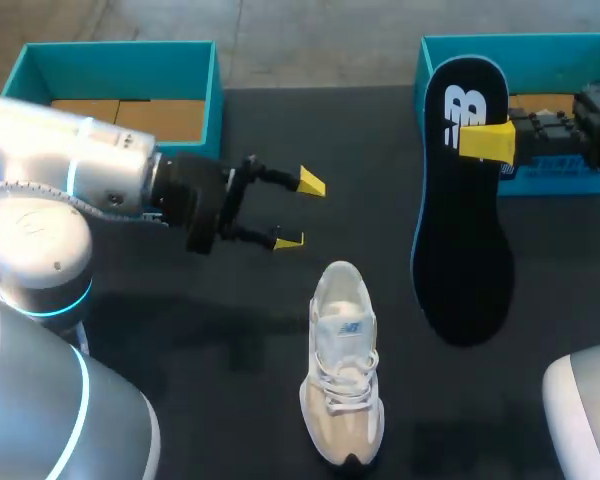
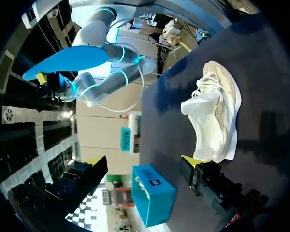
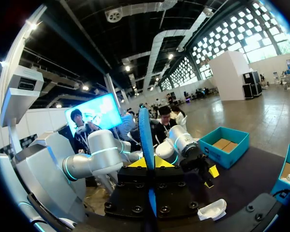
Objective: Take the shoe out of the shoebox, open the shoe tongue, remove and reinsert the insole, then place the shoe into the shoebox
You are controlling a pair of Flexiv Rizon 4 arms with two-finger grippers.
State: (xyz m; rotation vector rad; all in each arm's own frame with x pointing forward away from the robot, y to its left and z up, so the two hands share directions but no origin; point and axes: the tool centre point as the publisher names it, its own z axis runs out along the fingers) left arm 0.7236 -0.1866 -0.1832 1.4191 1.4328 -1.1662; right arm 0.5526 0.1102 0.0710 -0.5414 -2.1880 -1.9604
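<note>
A white and beige shoe (image 1: 342, 365) lies on the black table, toe toward the front edge, laces up; it also shows beside my left gripper (image 2: 215, 118) and low ahead of my right gripper (image 3: 212, 210). My right gripper (image 1: 485, 140) is shut on the heel end of the black, blue-edged insole (image 1: 465, 220), held in the air over the table's right side. Edge-on, the insole (image 3: 146, 140) stands between the right gripper's yellow tips (image 3: 147, 163). My left gripper (image 1: 300, 212) hangs open and empty, behind and left of the shoe.
A teal shoebox (image 1: 205, 75) with cardboard inside stands at the back left. A second teal box (image 1: 580, 45) stands at the back right, behind my right gripper. The black table (image 1: 230, 330) is bare around the shoe.
</note>
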